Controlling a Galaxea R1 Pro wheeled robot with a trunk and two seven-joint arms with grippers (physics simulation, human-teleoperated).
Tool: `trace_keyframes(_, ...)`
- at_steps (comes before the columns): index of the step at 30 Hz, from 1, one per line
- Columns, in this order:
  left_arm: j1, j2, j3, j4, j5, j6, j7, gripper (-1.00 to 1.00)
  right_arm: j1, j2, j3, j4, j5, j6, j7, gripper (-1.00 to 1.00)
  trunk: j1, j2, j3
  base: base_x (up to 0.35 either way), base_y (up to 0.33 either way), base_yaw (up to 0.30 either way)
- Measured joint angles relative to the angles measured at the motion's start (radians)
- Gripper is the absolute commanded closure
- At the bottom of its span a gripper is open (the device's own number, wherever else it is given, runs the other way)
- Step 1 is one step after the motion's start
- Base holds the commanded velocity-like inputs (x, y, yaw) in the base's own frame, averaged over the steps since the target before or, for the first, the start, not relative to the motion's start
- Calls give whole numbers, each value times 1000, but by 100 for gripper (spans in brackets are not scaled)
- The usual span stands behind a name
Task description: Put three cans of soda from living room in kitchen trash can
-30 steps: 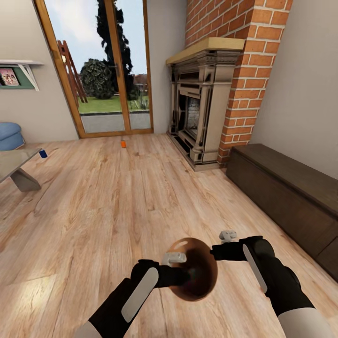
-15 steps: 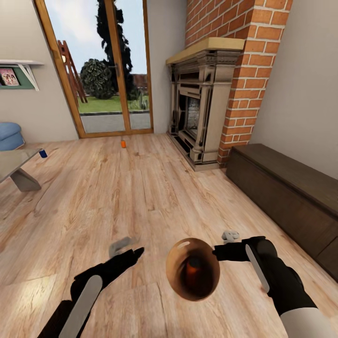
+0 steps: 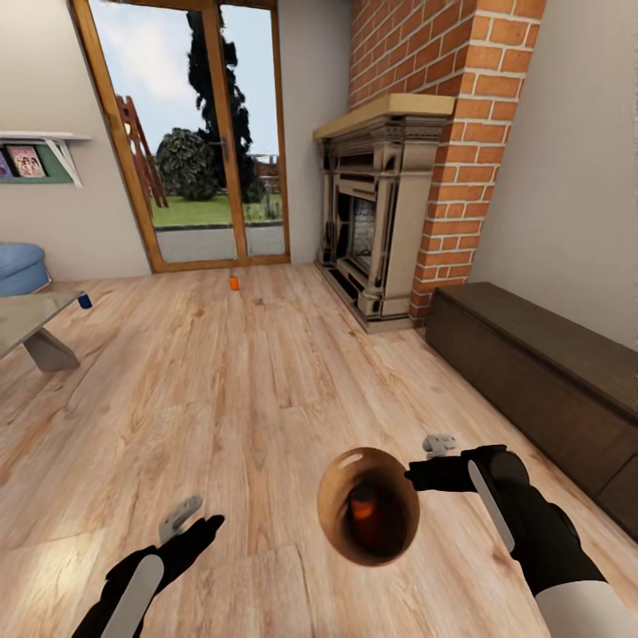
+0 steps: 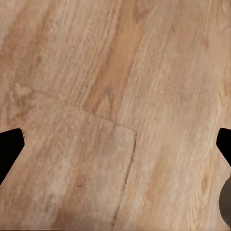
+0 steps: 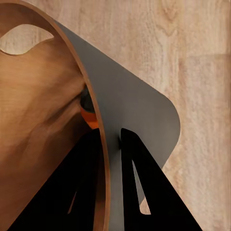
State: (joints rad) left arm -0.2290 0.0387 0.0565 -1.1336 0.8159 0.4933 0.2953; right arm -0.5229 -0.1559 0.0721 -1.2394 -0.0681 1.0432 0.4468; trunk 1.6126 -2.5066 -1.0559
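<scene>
Tilting headward, trash can (image 3: pixel 330 509) mouth up

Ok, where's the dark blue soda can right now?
In the head view, the dark blue soda can stands far left on the wood floor, beside the glass-topped table.

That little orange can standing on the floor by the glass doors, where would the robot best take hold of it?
Probably around the middle of its round side wall. The orange can stands upright on the wood floor, so fingers coming in level from the robot's near side could close across it. The free left end effector looks the likelier choice, since the right end effector pinches the trash can rim.
</scene>
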Motion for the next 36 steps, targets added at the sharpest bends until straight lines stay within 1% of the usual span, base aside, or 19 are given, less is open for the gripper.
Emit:
trace_keyframes(8,-6,0,3,70,1,-5,-7,-100,0,-1,2,-3,0,0,0,100,-4,2,31,0,0,0)
trace_keyframes(12,-13,0,3,89,1,-7,-9,-100,0,-1,1,-18,3,-1,-1,100,-5,3,46,0,0,0)
trace_keyframes(14,-14,0,2,91,2,-7,-9,-100,0,-1,1,-34,0,0,-1,100,-5,3,47,0,0,0)
trace_keyframes(18,-15,-1,-5,98,-9,-12,-11,-100,0,-1,4,-58,0,2,-2,100,-5,3,46,47,23,0)
trace_keyframes(21,-15,0,-5,125,-13,-13,-23,-100,0,0,4,-61,10,-1,-3,100,-5,3,46,273,140,0)
trace_keyframes(24,-15,2,-6,130,-13,-13,-44,-100,0,0,5,-62,2,1,-2,100,-5,3,46,318,101,24)
trace_keyframes(26,-15,3,-5,132,-14,-13,-51,-100,0,0,5,-62,-2,2,-2,100,-5,3,46,338,29,167)
trace_keyframes(29,-15,5,-4,133,-15,-13,-53,-100,0,-1,3,-62,5,0,-3,100,-5,3,46,343,-54,229)
trace_keyframes(36,-15,5,-6,133,-16,-14,-54,-100,0,-2,-1,-61,1,1,-2,100,-5,3,46,322,-162,258)
